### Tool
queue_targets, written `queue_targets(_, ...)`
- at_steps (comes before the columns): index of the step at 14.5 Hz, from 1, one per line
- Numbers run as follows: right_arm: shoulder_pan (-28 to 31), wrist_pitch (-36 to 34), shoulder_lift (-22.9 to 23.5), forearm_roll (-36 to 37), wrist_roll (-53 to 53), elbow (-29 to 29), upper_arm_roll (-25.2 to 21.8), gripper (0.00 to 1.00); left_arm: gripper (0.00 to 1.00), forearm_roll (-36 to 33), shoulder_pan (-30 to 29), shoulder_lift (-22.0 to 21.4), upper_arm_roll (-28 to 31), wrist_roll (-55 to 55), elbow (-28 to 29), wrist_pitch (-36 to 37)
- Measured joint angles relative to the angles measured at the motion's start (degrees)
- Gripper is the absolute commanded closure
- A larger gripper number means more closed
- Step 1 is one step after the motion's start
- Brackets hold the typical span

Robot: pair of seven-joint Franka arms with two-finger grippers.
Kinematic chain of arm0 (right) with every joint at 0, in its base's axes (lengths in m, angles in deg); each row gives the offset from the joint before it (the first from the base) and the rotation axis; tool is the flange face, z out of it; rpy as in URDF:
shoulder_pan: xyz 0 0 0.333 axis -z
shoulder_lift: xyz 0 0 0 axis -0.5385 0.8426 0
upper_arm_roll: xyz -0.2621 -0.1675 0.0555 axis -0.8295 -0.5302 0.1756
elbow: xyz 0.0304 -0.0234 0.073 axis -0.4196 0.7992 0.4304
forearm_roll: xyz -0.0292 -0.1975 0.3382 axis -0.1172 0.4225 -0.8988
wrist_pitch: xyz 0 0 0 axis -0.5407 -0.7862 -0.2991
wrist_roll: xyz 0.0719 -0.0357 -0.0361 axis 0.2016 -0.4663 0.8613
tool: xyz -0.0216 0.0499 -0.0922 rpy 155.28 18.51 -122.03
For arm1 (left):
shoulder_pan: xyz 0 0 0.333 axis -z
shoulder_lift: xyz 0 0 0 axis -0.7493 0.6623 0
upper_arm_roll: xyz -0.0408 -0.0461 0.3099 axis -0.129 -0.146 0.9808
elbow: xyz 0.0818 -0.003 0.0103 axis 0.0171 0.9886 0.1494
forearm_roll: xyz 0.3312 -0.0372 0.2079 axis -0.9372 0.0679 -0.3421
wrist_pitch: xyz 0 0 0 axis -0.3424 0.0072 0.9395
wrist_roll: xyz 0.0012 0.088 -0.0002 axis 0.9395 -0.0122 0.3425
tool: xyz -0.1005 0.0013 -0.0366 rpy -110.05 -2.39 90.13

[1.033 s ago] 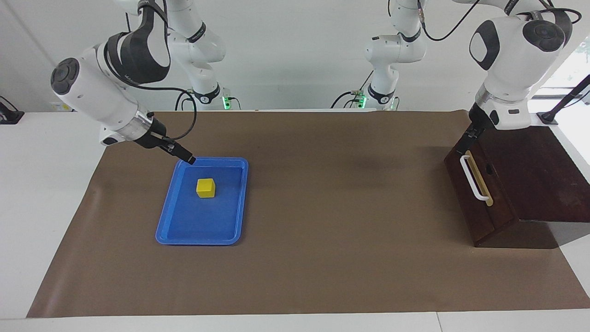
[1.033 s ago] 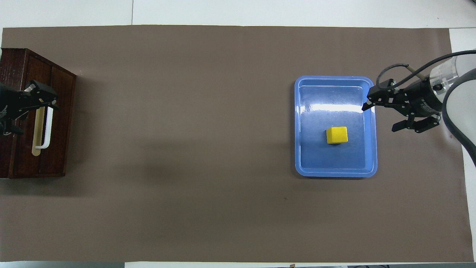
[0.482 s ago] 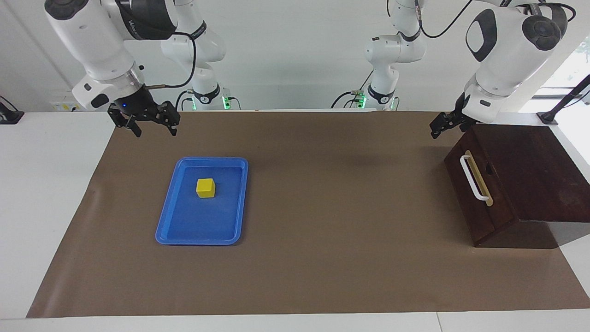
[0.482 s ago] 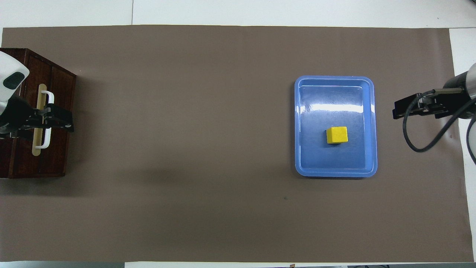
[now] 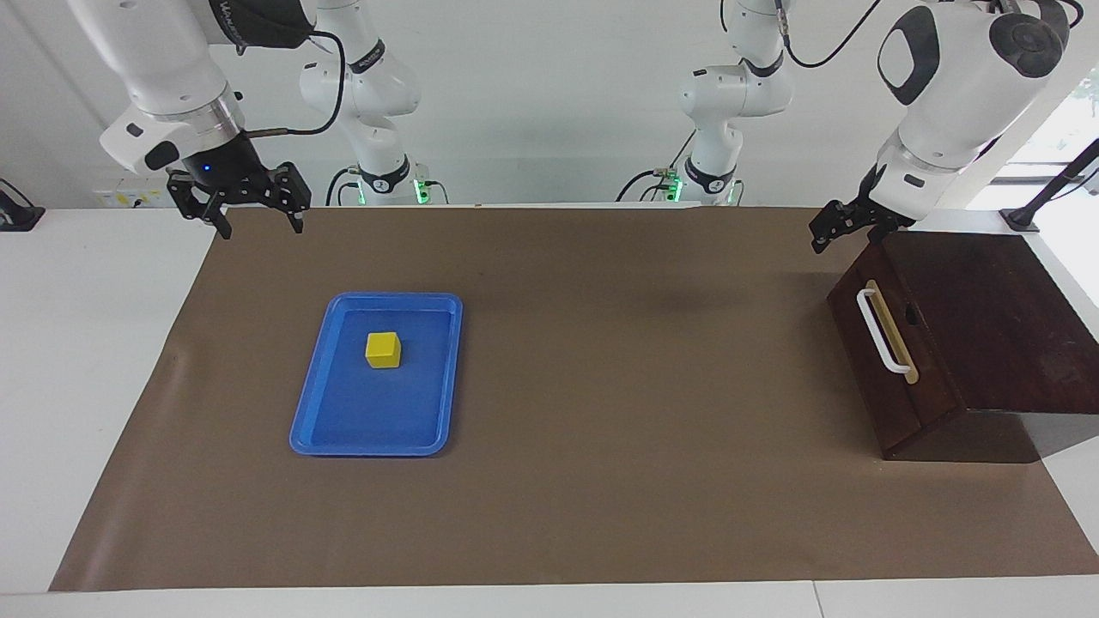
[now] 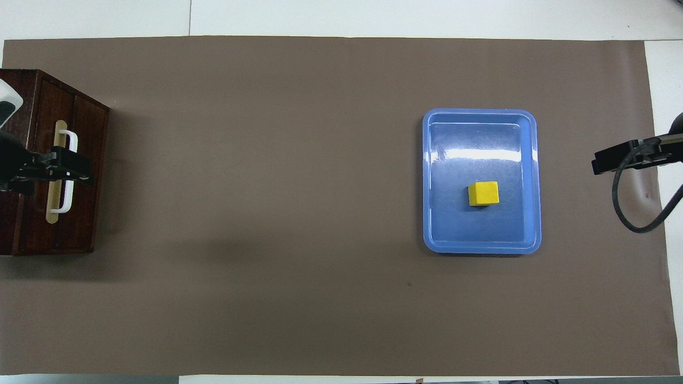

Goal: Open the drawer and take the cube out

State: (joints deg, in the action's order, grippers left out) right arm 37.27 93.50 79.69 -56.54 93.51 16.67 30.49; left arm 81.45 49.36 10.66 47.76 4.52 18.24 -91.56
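In the facing view, a small yellow cube (image 5: 383, 349) with flat, smooth sides is seen inside a shiny blue plastic tray (image 5: 313, 412) on a brown paper mat (image 5: 601, 481). The dark wooden drawer (image 5: 889, 360) is shut, and a white bar handle (image 5: 881, 330) is fixed on it. The right gripper (image 5: 255, 225) is held up over the mat's edge, fingers spread. The left gripper (image 5: 831, 237) is held up beside the drawer box, fingers apart.

In the overhead view, the cube (image 6: 483, 193) is seen in the tray (image 6: 443, 234). The left gripper (image 6: 80, 170) is seen over the handle (image 6: 67, 170).
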Motion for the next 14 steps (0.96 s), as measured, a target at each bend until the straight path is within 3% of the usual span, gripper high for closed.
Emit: queue_targets(14, 0.15, -0.01, 0.66, 0.00, 0.00, 0.83, 0.08, 0.00, 0.00, 0.02, -0.05, 0.24, 0.49, -0.51, -0.43, -0.01)
